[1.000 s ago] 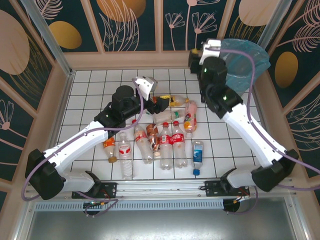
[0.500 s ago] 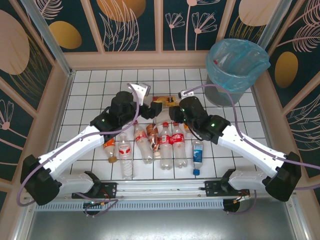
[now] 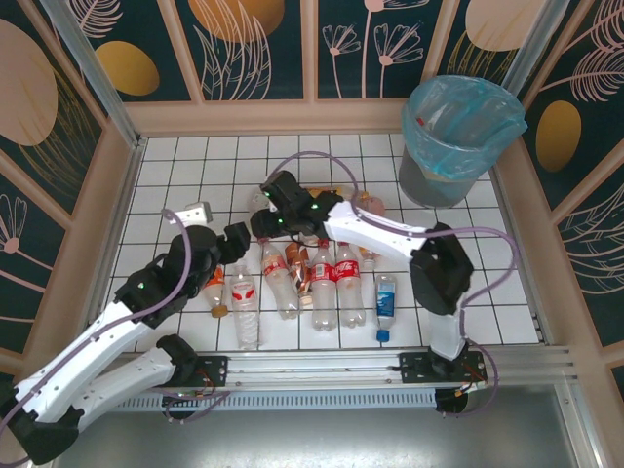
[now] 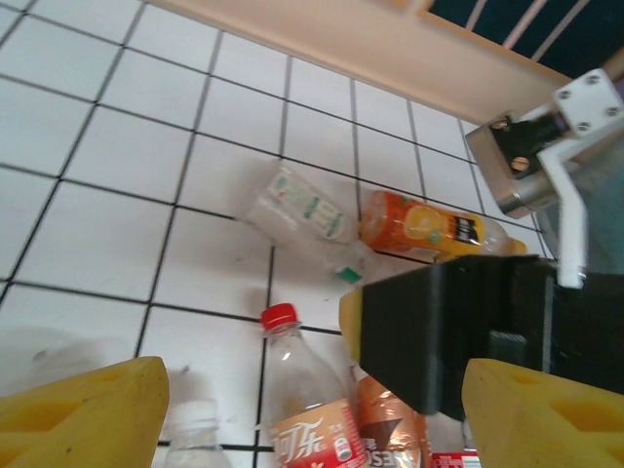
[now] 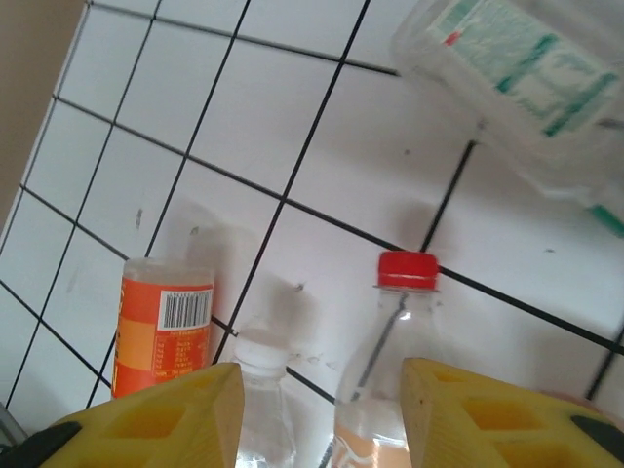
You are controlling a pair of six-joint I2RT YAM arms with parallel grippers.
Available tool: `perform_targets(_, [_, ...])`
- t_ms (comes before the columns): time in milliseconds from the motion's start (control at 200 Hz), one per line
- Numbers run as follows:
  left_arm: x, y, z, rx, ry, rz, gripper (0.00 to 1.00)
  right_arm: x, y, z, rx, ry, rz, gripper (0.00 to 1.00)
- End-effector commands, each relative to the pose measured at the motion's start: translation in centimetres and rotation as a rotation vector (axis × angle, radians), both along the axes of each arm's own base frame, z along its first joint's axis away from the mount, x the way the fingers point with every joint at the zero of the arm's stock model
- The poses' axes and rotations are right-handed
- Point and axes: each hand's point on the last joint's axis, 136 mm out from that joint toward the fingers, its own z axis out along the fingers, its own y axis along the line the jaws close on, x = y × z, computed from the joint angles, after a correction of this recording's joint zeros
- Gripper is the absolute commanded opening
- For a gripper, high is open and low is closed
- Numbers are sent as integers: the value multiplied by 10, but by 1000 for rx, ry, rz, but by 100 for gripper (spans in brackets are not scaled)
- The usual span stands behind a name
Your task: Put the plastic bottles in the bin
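Several plastic bottles (image 3: 322, 283) lie in a row mid-table, with an orange one (image 4: 429, 224) and a crushed clear one (image 4: 302, 205) behind them. The bin (image 3: 458, 127), grey with a blue liner, stands at the far right. My right gripper (image 3: 263, 222) has reached across to the left end of the pile. It is open (image 5: 322, 400) above a red-capped bottle (image 5: 405, 322) and a white-capped bottle (image 5: 258, 366). My left gripper (image 3: 234, 244) hangs open (image 4: 312, 400) just near-left of it, left of the same red-capped bottle (image 4: 292, 390).
The right gripper's black body (image 4: 458, 331) sits close in front of the left fingers. An orange-labelled bottle (image 5: 161, 322) lies at the pile's left end. A raised wooden rim (image 3: 136, 195) borders the tiled table, with bare tiles at the far left.
The right arm swung from over the bin down and left across the pile. The left arm pulled back toward the near left.
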Motion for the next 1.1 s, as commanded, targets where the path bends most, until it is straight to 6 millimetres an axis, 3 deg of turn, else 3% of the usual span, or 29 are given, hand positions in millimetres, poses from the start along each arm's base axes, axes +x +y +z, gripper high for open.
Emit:
perform_targets(0, [-12, 28, 1, -10, 27, 123, 79, -12, 22, -12, -18, 112, 62, 48])
perform_targets(190, [-24, 28, 2, -13, 49, 68, 79, -25, 52, -38, -43, 175, 129, 49])
perform_targets(375, [-33, 23, -16, -33, 110, 37, 80, -32, 60, -66, -69, 246, 134, 51])
perform_targets(736, [-40, 34, -45, -62, 82, 62, 79, -39, 66, -87, -120, 275, 127, 55])
perform_targets(1091, [-38, 37, -34, -38, 51, 60, 79, -44, 73, -99, -171, 282, 143, 57])
